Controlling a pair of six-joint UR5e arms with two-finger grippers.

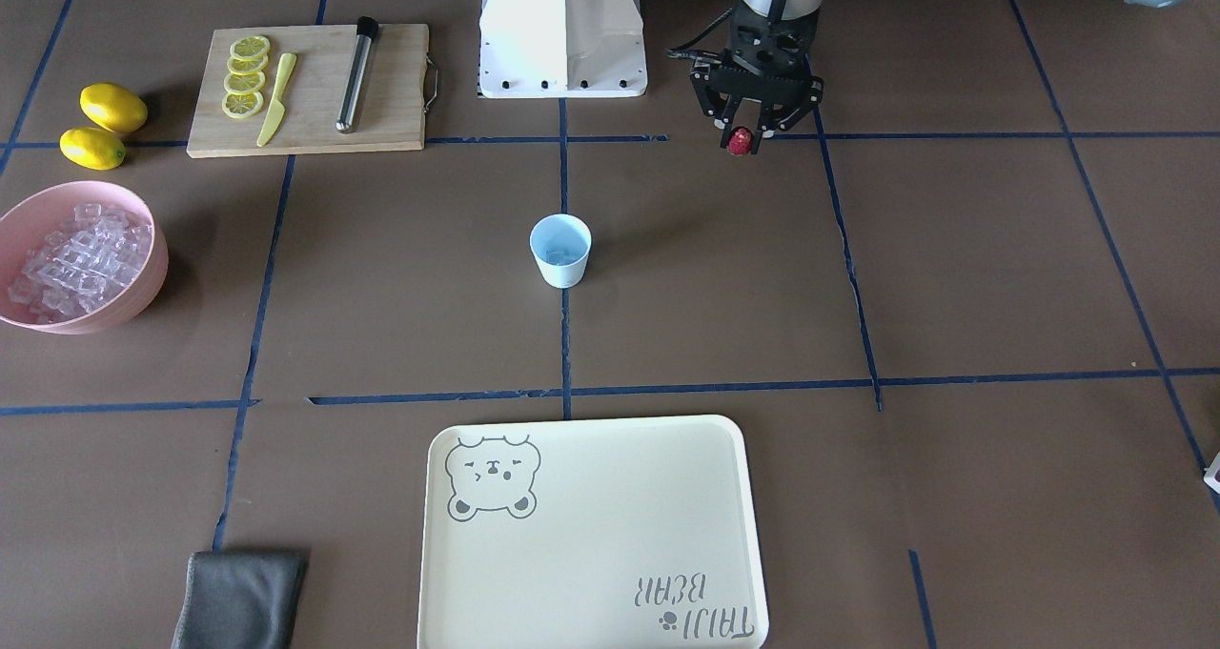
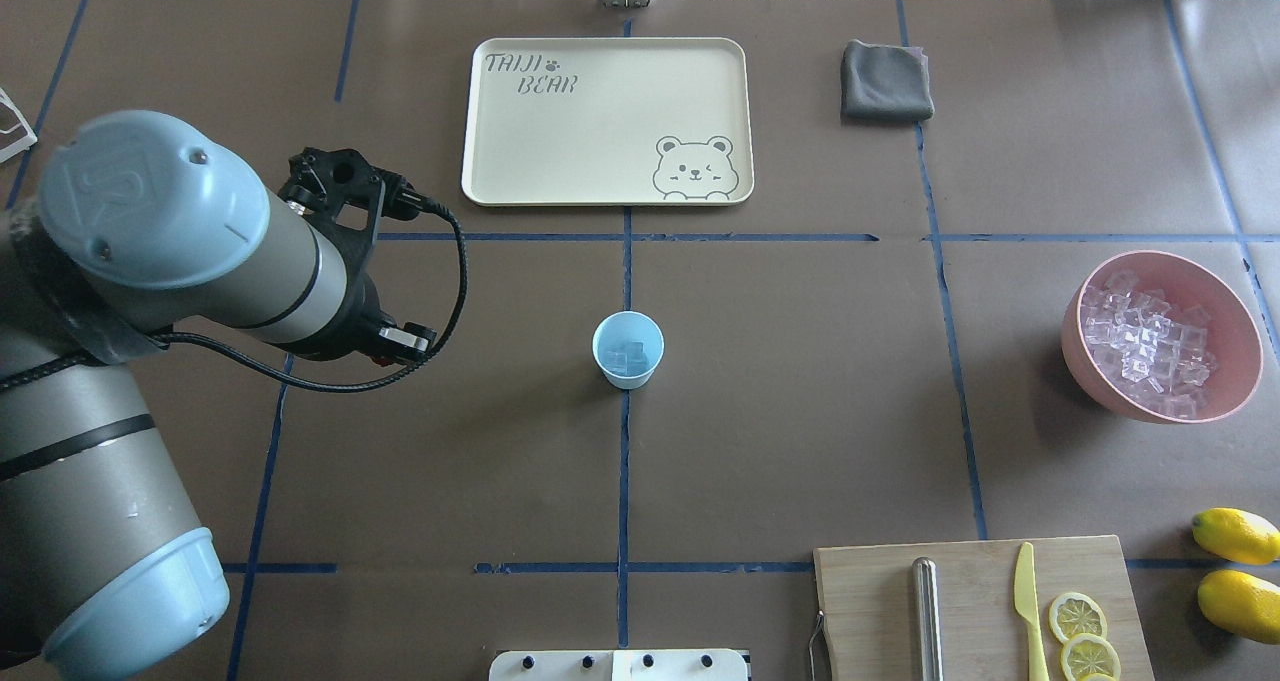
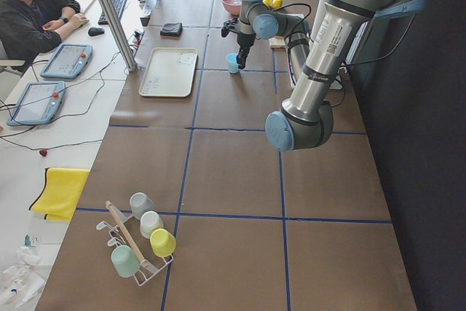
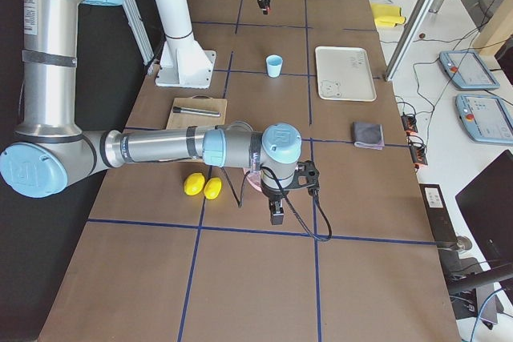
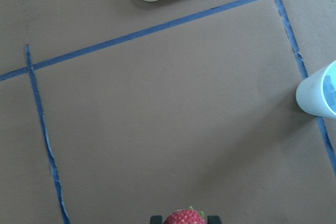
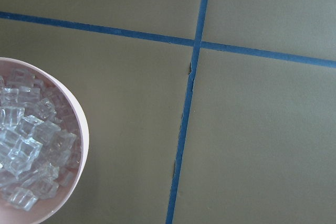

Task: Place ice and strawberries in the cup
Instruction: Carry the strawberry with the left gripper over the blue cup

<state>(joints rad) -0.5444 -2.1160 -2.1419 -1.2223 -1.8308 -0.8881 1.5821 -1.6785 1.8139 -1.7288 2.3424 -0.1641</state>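
The light blue cup (image 1: 560, 253) stands upright at the table's middle, with a few clear ice cubes (image 2: 627, 358) inside it. My left gripper (image 1: 741, 137) is shut on a small red strawberry (image 1: 740, 143) and holds it above the table, off to the cup's side and nearer the robot base. In the left wrist view the strawberry (image 5: 185, 217) sits between the fingertips, and the cup (image 5: 317, 98) is at the right edge. More ice (image 1: 76, 253) fills the pink bowl (image 1: 143, 292). My right gripper (image 4: 276, 212) hangs beside the bowl (image 6: 84, 135); I cannot tell if it is open.
A cream bear tray (image 1: 591, 535) and a grey cloth (image 1: 238, 597) lie on the far side from the robot. A cutting board (image 1: 310, 91) holds lemon slices, a yellow knife and a metal rod. Two lemons (image 1: 103, 125) lie beside it. The robot base (image 1: 562, 34) is behind.
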